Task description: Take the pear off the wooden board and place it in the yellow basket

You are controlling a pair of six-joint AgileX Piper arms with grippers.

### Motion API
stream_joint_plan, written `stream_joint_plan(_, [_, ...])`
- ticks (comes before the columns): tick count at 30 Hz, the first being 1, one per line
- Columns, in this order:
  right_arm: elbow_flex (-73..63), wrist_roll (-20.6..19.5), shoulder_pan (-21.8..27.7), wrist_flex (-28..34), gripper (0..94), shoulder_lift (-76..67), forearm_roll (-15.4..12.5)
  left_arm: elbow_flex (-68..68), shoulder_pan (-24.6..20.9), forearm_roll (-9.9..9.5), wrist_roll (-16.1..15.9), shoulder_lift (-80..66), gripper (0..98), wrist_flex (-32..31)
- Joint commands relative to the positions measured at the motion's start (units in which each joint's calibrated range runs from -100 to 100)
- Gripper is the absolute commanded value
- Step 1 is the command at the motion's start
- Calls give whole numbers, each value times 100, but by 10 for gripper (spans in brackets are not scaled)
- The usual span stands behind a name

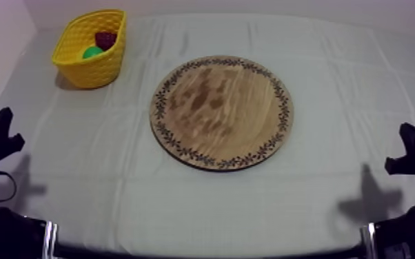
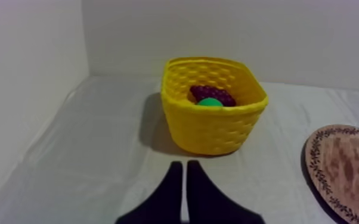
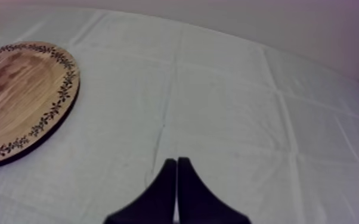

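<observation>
- My left gripper (image 2: 185, 165) is raised at the left side of the table. Its two black fingers are pressed together into a narrow wedge with nothing between them. It points toward the yellow basket (image 2: 213, 130) and is well apart from it.
- Step in hand, as I judge it: nothing is left to lift, so the sound move is to check the drop rather than reach again. If another reach were wanted, the left arm is the nearer one. It should come down over the rim from above, because a push from the side would likely slide the light basket on the cloth (image 1: 334, 76).
- The basket stands upright at the far left of the table. The pear (image 2: 209, 102) is inside it, a green rounded shape lying low against the near wall, below the rim.
- Just behind the pear, and seemingly touching it, lies a dark purplish-red bumpy thing that I take for a bunch of grapes (image 2: 216, 93). It also sits below the rim.
- The wooden board (image 1: 220, 110) lies flat in the middle of the table, well apart from the basket. Nothing rests inside its patterned rim.
- My right gripper (image 3: 176, 162) is raised above the table at the right side, fingers closed together on nothing. It points across bare cloth, with the board's edge off to one side.
</observation>
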Motion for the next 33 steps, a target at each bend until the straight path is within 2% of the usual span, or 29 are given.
stream_joint_plan(1, [5,0,1,-1,5,1,1,11,19,12,-4,-90,0,149])
stream_joint_plan(14, [5,0,1,-1,5,1,1,19,-46,487,-83,-609,3,867])
stream_joint_plan(27, [5,0,1,-1,5,1,1,19,-63,522,23,-622,0,1076])
stream_joint_plan(33, [5,0,1,-1,5,1,1,10,-63,508,-87,-622,0,1318])
